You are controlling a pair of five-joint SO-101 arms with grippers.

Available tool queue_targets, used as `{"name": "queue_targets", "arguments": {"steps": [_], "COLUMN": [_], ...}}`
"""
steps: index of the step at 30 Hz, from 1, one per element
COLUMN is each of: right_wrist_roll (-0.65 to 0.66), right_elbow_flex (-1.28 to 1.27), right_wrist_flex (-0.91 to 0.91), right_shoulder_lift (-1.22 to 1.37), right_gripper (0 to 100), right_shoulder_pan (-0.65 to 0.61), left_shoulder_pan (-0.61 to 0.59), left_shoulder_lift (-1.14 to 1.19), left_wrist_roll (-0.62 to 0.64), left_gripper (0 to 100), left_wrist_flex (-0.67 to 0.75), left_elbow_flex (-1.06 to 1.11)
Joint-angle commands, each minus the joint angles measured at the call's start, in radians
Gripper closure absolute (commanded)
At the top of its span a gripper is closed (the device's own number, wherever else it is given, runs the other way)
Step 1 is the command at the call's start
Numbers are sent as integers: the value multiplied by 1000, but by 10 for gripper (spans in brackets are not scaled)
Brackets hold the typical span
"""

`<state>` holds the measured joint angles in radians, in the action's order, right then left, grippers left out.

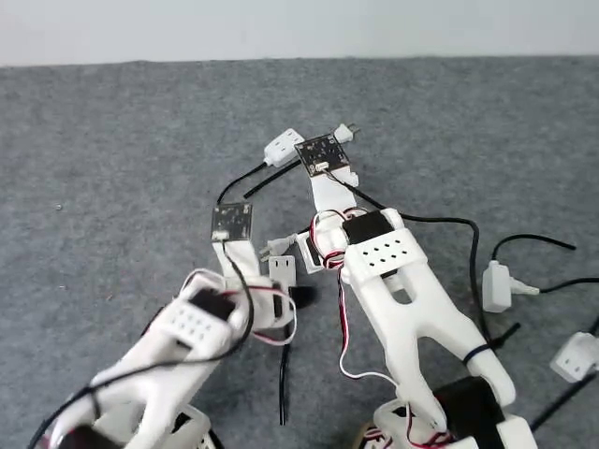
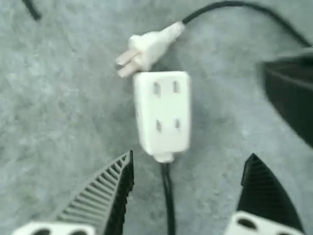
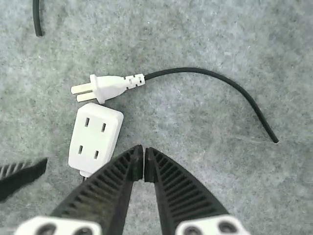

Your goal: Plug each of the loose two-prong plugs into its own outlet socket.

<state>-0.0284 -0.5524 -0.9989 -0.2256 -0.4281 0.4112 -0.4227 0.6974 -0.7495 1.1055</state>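
Grey carpet (image 1: 112, 140), so expect sliding. Got left gripper (image 2: 190, 159) spread wide at the cord (image 2: 167, 196) end of the outlet socket (image 2: 163, 110), right gripper (image 3: 144, 149) pinched closed on nothing. From overhead, spot the plug (image 3: 108, 86) just beside it at 11 o'clock. Probably best: pin socket, then square prongs (image 3: 80, 91) to slots (image 2: 156, 88).

No lettering, number or sign can be read. The outlet socket (image 2: 162, 111) and the plug (image 2: 146, 49) just beside it show plain white faces. Any marks on the dark circuit boards (image 1: 232, 222) at the arms' wrists are too small to make out.
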Motion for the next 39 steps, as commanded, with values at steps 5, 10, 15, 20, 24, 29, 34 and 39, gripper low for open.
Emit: {"name": "queue_targets", "arguments": {"steps": [5,10,15,20,24,29,34,39], "right_wrist_roll": [12,12,11,12,12,8,-170,-486], "right_elbow_flex": [11,11,11,11,11,11,29,55], "right_wrist_flex": [16,16,16,18,18,18,12,-35], "right_shoulder_lift": [-50,-50,-50,-50,-50,-50,-45,-39], "right_gripper": [991,991,991,991,991,991,989,911], "right_shoulder_pan": [13,13,15,15,15,15,13,15], "left_shoulder_pan": [-37,-11,-3,-9,-8,-21,-37,-40], "left_shoulder_lift": [295,307,308,301,298,230,157,123], "left_wrist_roll": [5,5,6,-35,-38,-38,-40,-40], "left_gripper": [663,664,859,976,987,987,987,984], "left_wrist_flex": [-60,-55,-58,-101,-215,-284,-244,-218], "left_elbow_flex": [-252,-239,-223,-226,-231,-208,-156,-154]}}
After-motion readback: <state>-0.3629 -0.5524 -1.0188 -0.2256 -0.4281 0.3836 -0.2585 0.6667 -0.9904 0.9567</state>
